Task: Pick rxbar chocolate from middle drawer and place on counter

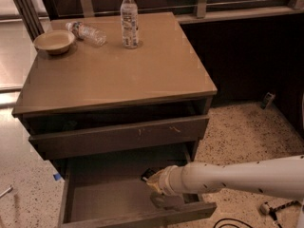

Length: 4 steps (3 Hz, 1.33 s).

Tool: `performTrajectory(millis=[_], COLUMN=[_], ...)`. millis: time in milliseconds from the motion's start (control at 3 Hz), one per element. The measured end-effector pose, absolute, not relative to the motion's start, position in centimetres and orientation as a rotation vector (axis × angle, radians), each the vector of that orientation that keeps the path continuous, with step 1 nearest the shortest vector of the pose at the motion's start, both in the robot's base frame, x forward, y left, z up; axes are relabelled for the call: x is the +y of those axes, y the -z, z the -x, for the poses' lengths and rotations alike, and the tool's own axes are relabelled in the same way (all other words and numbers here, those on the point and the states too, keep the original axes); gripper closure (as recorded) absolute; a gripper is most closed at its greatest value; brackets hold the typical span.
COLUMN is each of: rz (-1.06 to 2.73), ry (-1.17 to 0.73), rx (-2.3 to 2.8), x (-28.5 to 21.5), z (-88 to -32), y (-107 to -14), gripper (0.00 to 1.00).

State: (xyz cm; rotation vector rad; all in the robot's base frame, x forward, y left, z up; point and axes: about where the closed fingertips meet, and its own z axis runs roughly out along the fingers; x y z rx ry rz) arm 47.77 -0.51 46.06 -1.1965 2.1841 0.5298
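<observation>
The middle drawer (104, 196) is pulled open below the counter (123, 75). My white arm reaches in from the right. My gripper (154, 183) is down inside the drawer at its right middle, right over the rxbar chocolate (147, 174). Only a small black corner of the bar shows at the gripper's left tip; the rest is hidden behind the gripper. I cannot see whether the bar is held.
The upper drawer (118, 137), with small scratches on its front, stands slightly open above. On the counter are an upright water bottle (128, 20), a lying bottle (88, 32) and a tan bowl (54, 41). Cables (232, 222) lie on the speckled floor at the right.
</observation>
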Motion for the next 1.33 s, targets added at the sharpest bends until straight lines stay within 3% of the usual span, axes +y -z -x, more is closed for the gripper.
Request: performTrajectory(millis=[333,667,1000,1333], rz=[1.202,1.187,1.165,1.144], ry=[-0.498,-0.474,-0.506,-0.53], rx=[2.202,2.225,2.22,2.219], x=[-0.9,-1.4,-1.5,-1.5], z=[-47.8,-48.2,-48.4,-48.8], y=[-44.1,-41.5,-39.6,-38.1], gripper=[0.82,0.43,0.22,0.2])
